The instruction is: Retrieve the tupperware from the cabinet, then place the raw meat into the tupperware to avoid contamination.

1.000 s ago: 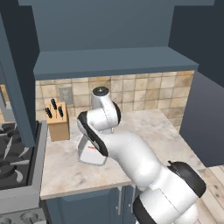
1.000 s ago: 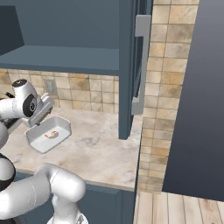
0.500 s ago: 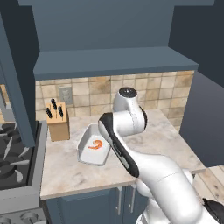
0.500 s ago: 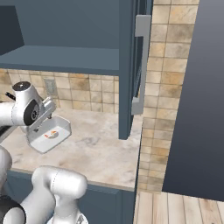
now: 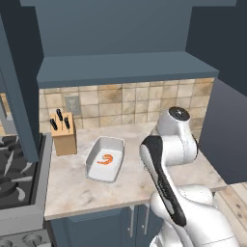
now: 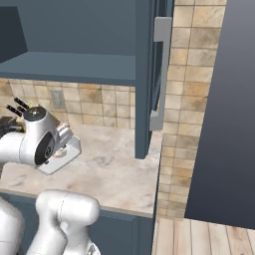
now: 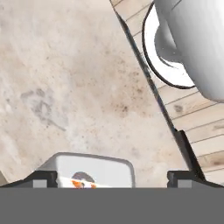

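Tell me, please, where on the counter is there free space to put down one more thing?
The counter is bare in front of the tupperware, toward its front edge, and behind it up to the tiled wall. The left end is crowded: the knife block stands close to the tupperware, which holds the raw meat.

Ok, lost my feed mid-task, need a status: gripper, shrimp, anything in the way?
Gripper open, holding nothing. Shrimp lying inside the tupperware on the counter. Knife block stands apart, nothing blocking.
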Robot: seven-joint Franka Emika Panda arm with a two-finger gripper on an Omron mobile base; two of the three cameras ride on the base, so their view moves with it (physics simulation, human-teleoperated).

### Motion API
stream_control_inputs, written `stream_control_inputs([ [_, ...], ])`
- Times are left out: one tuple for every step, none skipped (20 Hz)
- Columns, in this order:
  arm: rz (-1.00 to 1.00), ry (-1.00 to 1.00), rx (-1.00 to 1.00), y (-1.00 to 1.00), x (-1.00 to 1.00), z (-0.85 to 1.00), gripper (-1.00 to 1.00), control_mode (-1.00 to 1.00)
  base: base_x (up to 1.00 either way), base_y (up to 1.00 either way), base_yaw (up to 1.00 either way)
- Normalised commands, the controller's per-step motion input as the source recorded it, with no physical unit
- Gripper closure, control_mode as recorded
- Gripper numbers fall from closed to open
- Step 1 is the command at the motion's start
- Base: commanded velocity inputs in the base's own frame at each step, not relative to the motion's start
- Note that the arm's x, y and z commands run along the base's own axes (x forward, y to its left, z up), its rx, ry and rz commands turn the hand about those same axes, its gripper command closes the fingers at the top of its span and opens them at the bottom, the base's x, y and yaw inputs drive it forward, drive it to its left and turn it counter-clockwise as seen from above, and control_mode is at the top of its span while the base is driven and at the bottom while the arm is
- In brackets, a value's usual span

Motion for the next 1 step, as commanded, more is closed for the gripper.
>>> stream_control_inputs([
  [-0.12,0.00,0.10,-0.56,-0.61,0.13,-1.00,-1.00,0.00,0.00,0.00],
])
